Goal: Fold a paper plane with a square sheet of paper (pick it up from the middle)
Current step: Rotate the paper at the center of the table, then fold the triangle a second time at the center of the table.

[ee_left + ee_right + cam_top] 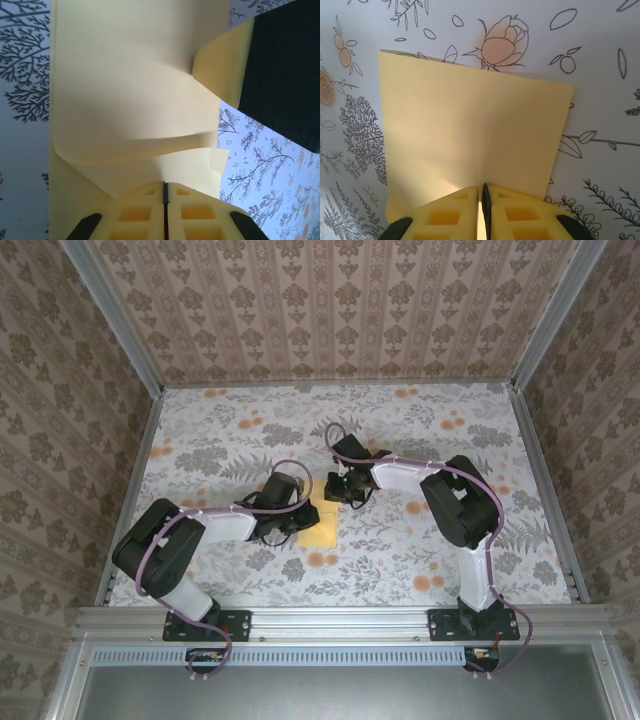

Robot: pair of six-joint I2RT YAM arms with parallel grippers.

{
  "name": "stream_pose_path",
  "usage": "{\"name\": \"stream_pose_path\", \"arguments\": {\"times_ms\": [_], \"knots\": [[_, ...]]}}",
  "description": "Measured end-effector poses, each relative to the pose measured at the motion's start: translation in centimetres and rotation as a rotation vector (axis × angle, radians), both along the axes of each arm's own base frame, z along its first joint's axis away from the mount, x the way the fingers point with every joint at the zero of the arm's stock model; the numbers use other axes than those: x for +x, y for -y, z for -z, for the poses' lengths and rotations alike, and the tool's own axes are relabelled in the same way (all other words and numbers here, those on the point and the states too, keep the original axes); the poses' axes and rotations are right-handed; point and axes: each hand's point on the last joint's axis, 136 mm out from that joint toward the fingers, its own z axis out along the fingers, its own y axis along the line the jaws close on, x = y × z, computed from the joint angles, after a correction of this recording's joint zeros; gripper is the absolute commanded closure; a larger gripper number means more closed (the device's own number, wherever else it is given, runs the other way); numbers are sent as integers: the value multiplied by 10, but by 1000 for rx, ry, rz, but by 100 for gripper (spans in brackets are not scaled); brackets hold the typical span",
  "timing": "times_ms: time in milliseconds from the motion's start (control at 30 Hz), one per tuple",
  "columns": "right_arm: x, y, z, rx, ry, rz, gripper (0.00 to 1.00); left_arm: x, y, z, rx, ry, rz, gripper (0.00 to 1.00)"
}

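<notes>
thin yellow square paper sheet [320, 525] mid-frame between arms | left gripper [165, 189] clamped on left edge | right gripper [483, 190] slightly open at upper-right edge

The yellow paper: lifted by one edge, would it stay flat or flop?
Probably floppy: the paper bows in a curve between the shut left gripper and right gripper. Likely very light: it is a thin sheet whose edges show barely any thickness. Apt to crease: a folded flap shows in the left wrist view.
</notes>
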Motion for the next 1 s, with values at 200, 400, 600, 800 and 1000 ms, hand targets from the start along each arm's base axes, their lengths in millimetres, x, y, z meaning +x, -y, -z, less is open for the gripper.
{"name": "stream_pose_path", "arguments": {"times_ms": [200,400,600,800,1000], "knots": [[-1,4,-2,1,-1,8,82,0,0,3,4,-6,-2,91],[0,9,-3,11,0,-5,79,0,0,4,4,-11,-6,91],[-8,10,-24,50,31,-48,66,0,0,4,3,-12,-6,91],[-37,13,-45,123,37,-105,58,0,1,4,0,-12,-4,91],[-68,20,-27,156,-54,-117,56,1,1,3,-6,-11,-7,90]]}}
